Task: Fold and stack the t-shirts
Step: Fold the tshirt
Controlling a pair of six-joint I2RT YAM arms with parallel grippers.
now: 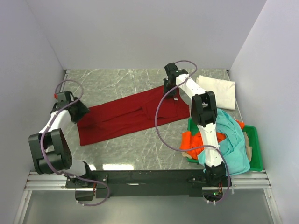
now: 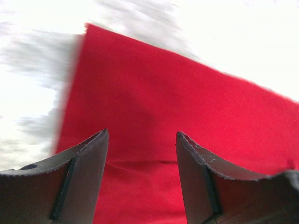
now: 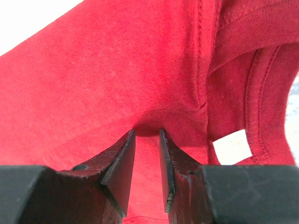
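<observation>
Work surface: grey marbled table (image 1: 117, 81), closed in by plain pale walls on three sides.

Dark red t-shirt (image 1: 133, 115): lies spread flat across the middle of the table, running on a slant from near left to far right, collar end to the right. Part of it is folded over along its length.

Left gripper (image 2: 142, 133): sits at the shirt's left end, at the hem. The fingers stand well apart with nothing between them; only red cloth and the pale table edge show beyond the tips.

Right gripper (image 3: 146, 131): sits at the collar end. The fingers are drawn close together, and a pucker of red cloth is gathered at the tips, with creases running out from it. It is touching but not holding the shirt just beside the neckline (image 3: 261, 93). A white label (image 3: 232, 146) shows inside the collar.

White t-shirt (image 1: 218, 91): folded, at the far right corner, just beside the right arm and apart from the red shirt.

Green tray (image 1: 254, 151): at the near right. The orange t-shirt (image 1: 190, 141) and teal t-shirt (image 1: 233, 147) lie crumpled in it, spilling over its rim. The right arm reaches out directly above this pile and hides part of it.

Purple cables (image 1: 161, 126) loop off both arms; the right one hangs over the red shirt's right end.
</observation>
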